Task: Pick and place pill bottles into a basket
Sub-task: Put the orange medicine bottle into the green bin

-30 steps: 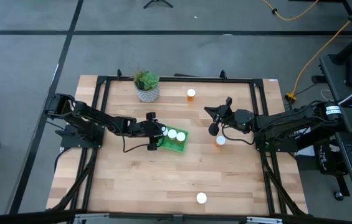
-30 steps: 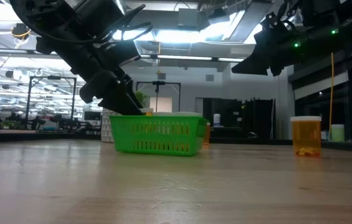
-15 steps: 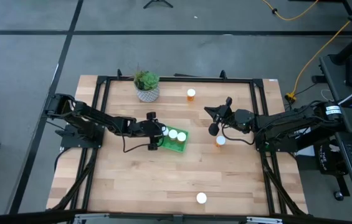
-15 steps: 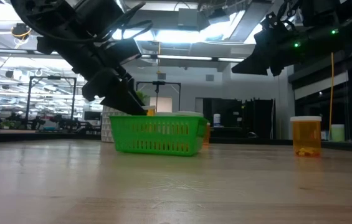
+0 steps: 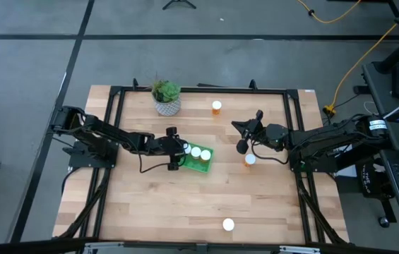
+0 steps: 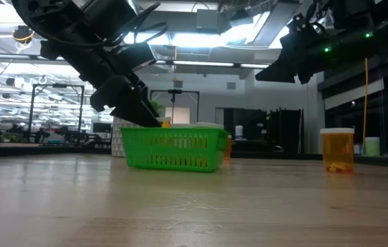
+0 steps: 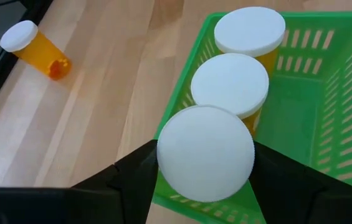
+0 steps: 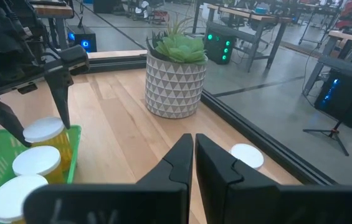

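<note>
The green basket (image 5: 200, 159) sits mid-table and holds two orange pill bottles with white caps (image 7: 230, 84) (image 7: 249, 31). My left gripper (image 5: 179, 149) is shut on a third pill bottle (image 7: 205, 152) at the basket's left corner. Its cap also shows in the right wrist view (image 8: 43, 130). My right gripper (image 5: 245, 135) hangs shut and empty above the table, right of the basket, near a standing bottle (image 5: 250, 159). Two more bottles stand on the table, one at the far side (image 5: 217, 106) and one near the front edge (image 5: 227, 224). My left gripper pinches the bottle between its two fingers (image 7: 135, 180), just below the white cap (image 7: 205, 152), one finger on each side. The fingers slant down from the table's left. The bottle is upright at the basket's left corner (image 7: 182, 106), its cap above the rim. Its base is hidden.
A potted plant in a white-patterned pot (image 5: 166, 97) stands at the far side, left of the far bottle. A black frame (image 5: 185, 89) runs around the table. The bare wood between the basket and the front edge (image 5: 164, 204) holds only the one bottle.
</note>
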